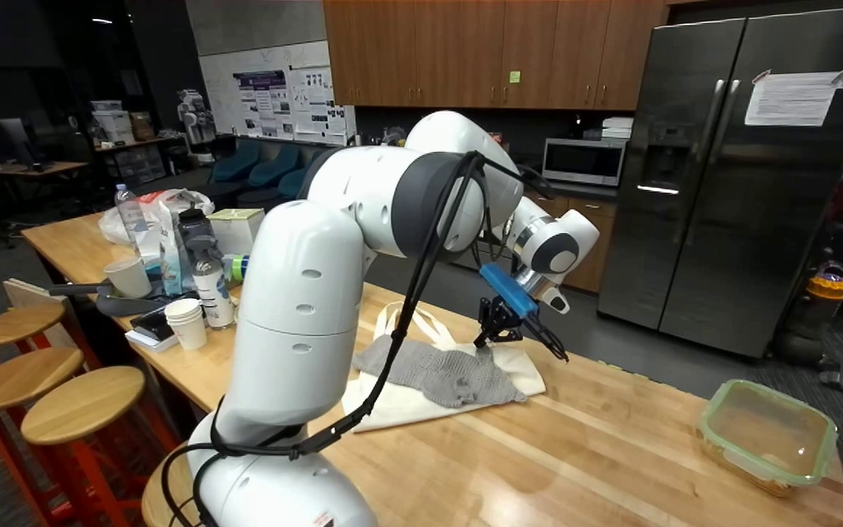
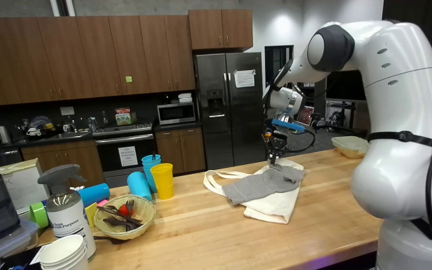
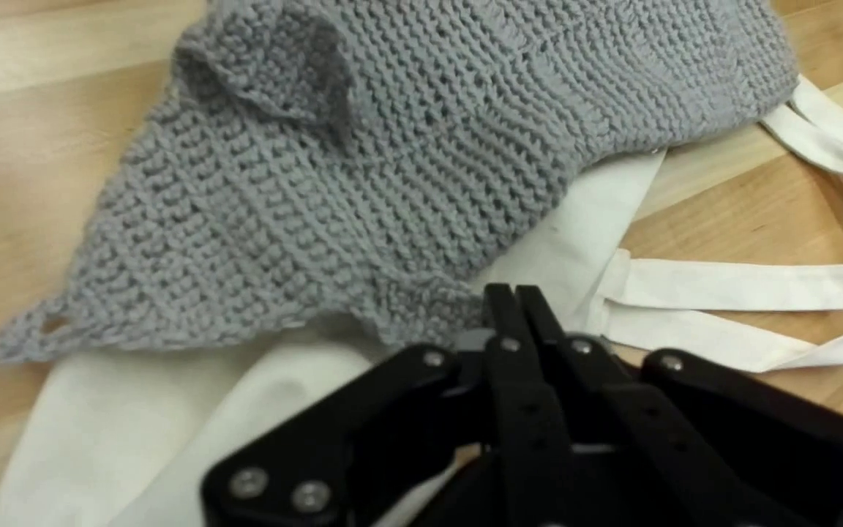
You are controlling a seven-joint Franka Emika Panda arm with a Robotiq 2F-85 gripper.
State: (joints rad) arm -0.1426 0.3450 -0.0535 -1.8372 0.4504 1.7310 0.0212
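Pinched closed with the Robotiq gripper (image 3: 514, 289), apparently right on an edge of the gray knitted cloth (image 3: 421, 168), draped over the cream canvas tote bag (image 2: 272, 210)! Fanning out below the fingertips (image 3: 498, 300) to both sides across the tote, reaching mostly toward its straps (image 3: 743, 285), with the long axis laid from strap end to plain end. Working with one white arm (image 1: 297, 293), poised over the tote. Down beneath it, onto the glossy butcher-block table (image 2: 201, 240). Out past the straps, over to a wicker basket (image 2: 146, 213); off the tote's plain end, to a green-rimmed food container (image 1: 751, 461). Beyond the tote in both exterior views, on to a steel refrigerator (image 2: 244, 123) and a microwave (image 2: 176, 113) among brown cabinets (image 2: 88, 56).
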